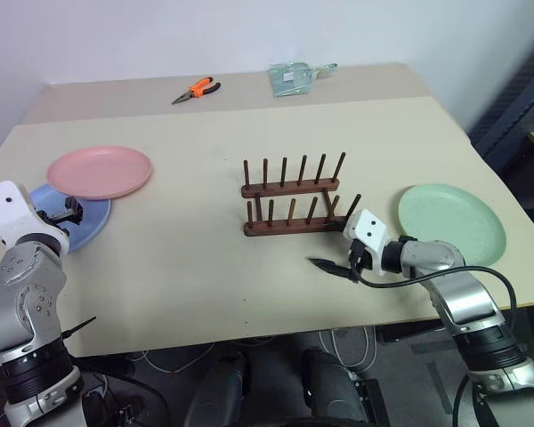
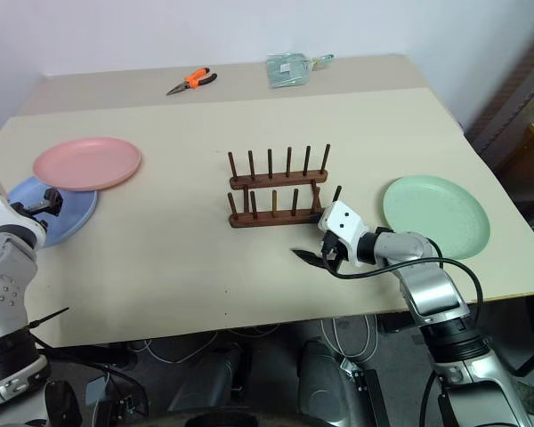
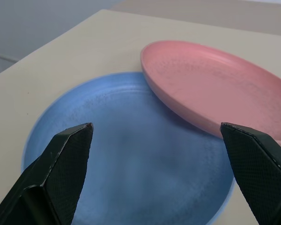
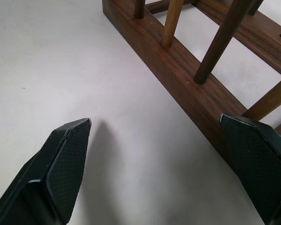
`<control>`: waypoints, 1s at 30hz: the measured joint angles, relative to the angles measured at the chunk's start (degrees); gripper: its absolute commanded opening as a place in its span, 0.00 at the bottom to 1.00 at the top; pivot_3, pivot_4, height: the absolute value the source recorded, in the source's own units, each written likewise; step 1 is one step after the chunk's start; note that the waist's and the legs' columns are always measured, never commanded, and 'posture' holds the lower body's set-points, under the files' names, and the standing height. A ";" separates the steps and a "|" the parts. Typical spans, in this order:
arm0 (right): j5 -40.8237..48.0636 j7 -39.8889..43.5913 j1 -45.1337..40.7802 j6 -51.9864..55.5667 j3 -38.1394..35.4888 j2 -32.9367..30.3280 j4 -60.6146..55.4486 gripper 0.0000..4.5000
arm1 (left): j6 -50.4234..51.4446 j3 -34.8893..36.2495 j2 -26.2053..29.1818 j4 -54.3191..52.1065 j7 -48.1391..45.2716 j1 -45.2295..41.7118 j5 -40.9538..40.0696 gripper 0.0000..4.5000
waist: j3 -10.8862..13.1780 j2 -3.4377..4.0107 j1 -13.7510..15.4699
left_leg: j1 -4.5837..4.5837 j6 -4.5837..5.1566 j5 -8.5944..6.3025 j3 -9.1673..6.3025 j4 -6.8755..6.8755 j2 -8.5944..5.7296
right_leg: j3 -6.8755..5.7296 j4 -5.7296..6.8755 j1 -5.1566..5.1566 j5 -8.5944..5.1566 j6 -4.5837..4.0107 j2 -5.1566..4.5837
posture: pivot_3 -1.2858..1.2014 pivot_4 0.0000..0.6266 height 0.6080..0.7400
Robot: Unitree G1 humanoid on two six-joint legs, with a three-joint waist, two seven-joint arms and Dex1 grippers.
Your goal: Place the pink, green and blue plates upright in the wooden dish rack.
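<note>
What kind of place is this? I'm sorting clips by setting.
Probably a lab or workshop test bench, not a kitchen: a bare tabletop, orange-handled pliers at its far edge, and loose cables underneath.

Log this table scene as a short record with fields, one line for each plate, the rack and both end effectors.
pink plate: flat, its edge resting on the blue plate
blue plate: flat, partly under the pink
green plate: flat, right of the rack
wooden dish rack: holds no plates
left end effector: open, over the blue plate
right end effector: open, beside the rack's near bar
</note>
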 measured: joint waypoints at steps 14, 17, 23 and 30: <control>-0.79 0.74 -2.82 -1.20 0.63 0.26 3.38 1.00 | 2.35 4.37 -2.88 0.38 4.72 -0.71 0.16 0.99 | 0.00 -0.04 -0.01 | 0.00 0.00 0.00 0.00 0.01 0.00 | 0.00 0.01 0.00 0.00 0.00 0.01 | 0.52 0.24 0.94; -0.79 0.65 -3.06 -0.38 0.63 0.35 3.18 1.00 | 2.35 5.92 -4.63 0.46 4.91 -1.28 -1.07 0.99 | 0.00 -0.07 0.03 | 0.00 -0.01 0.00 -0.01 0.02 0.00 | 0.00 0.02 0.00 0.00 0.00 0.01 | 0.52 0.24 0.94; -0.80 -0.56 -2.31 1.35 0.45 0.32 0.37 1.00 | 2.06 6.09 -5.63 3.21 4.45 -5.34 -2.70 0.99 | 0.00 -0.10 0.08 | -0.01 -0.02 0.00 0.00 0.03 0.00 | 0.00 0.02 0.00 0.00 0.00 0.01 | 0.52 0.24 0.94; -0.77 -2.22 -0.62 3.81 0.20 0.32 -2.75 1.00 | -1.03 6.20 -5.42 12.98 2.92 -14.44 -4.80 0.99 | 0.01 -0.13 0.12 | -0.01 -0.05 0.02 -0.02 0.05 -0.01 | -0.03 0.06 0.00 0.01 0.01 0.03 | 0.52 0.24 0.94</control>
